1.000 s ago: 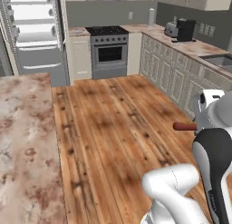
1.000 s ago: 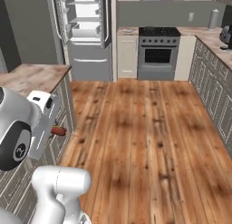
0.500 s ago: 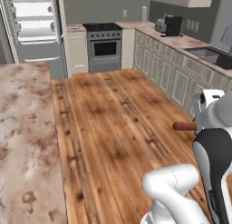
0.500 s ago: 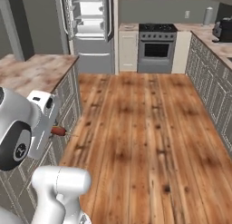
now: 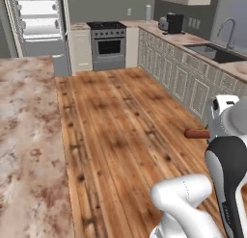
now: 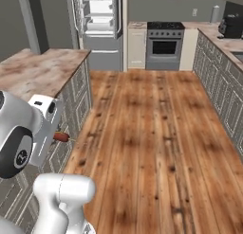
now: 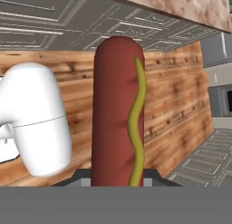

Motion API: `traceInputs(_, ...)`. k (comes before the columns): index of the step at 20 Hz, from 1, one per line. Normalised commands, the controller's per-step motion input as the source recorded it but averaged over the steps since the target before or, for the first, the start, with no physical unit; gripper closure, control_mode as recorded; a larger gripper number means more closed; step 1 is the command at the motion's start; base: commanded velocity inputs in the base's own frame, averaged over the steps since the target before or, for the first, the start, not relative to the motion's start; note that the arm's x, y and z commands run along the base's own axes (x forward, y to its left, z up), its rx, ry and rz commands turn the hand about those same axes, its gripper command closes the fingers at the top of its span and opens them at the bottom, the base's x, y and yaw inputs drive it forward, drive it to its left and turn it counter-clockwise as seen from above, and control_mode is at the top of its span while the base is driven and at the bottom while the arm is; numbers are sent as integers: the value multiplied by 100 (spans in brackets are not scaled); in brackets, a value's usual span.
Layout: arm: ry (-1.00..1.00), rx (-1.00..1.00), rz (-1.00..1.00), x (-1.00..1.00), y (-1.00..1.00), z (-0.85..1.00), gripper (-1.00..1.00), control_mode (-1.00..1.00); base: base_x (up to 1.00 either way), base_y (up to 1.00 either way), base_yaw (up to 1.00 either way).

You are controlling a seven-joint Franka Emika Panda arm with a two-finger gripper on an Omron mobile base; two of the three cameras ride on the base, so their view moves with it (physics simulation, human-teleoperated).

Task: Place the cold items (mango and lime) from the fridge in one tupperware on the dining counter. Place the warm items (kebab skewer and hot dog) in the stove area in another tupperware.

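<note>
- Wood plank floor (image 5: 120,121) runs the length of the kitchen, from the base up to the far wall; bare between the counters.
- Dining counter (image 5: 26,136), brown-and-cream marbled top, along the left edge of the left base view; in the right base view its far end and grey panelled side sit at the left.
- Fridge (image 6: 99,24) at the far wall, left of the stove, door open, white shelves visible inside.
- Stove area (image 5: 107,42) at the far wall: black cooktop over a steel oven front, cream cabinets either side.
- Cabinet run (image 5: 188,80) along the right wall with marbled top; sink with faucet (image 5: 212,49) set into it, a dark coffee machine (image 5: 172,23) near its far corner.
- Arm folded close over the base, white links low in both base views.
- Gripper (image 7: 117,180) nearly closed, clamped on the hot dog (image 7: 118,109) at its lower end.
- Hot dog sticks straight out past the fingertips along the hand's axis; reddish-brown, yellow mustard line down one side.
- In the left base view its red end (image 5: 195,133) pokes out sideways from the wrist, over the floor, off any counter.
- In the right base view the same end shows beside the dining counter's grey side, near it; touching or not, cannot tell.
- Hand view: counter's stone edge overhead, panelled side and floor behind the hot dog.
</note>
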Motion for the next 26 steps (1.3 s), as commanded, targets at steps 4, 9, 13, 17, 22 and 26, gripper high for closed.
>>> traceInputs(4,0,0,0,0,0,0,100,100,-100,17,4)
traceInputs(9,0,0,0,0,0,0,100,100,-100,17,4)
traceInputs(13,0,0,0,0,0,0,100,100,-100,24,2)
traceInputs(17,0,0,0,0,0,0,100,100,-100,32,0)
traceInputs(22,0,0,0,0,0,0,100,100,-100,35,0)
traceInputs(26,0,0,0,0,0,0,100,100,-88,92,0)
